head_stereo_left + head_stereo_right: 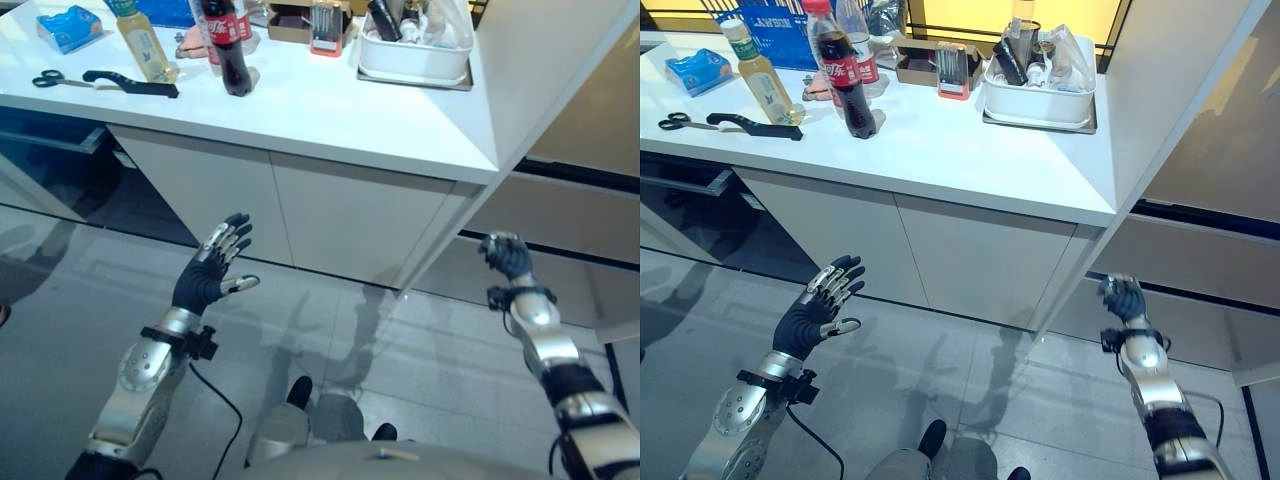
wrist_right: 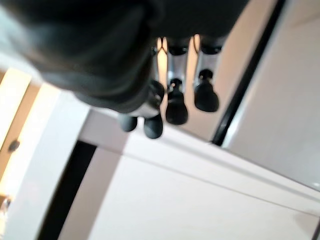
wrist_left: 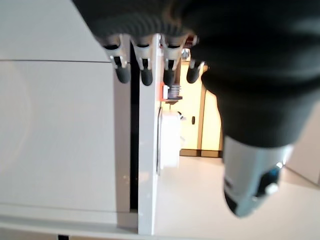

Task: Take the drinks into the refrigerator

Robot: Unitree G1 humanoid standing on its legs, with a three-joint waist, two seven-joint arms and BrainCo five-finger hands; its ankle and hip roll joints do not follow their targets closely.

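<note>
Cola bottle [image 1: 847,85] sits on the counter [image 1: 940,150]; below it, left hand [image 1: 810,312] fingers spread wide, right hand [image 1: 1127,299] curled empty.

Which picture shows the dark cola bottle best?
The right eye view: the cola bottle stands whole on the white counter, red cap included. The left eye view cuts off its top. In the wrist views I cannot make it out.
</note>
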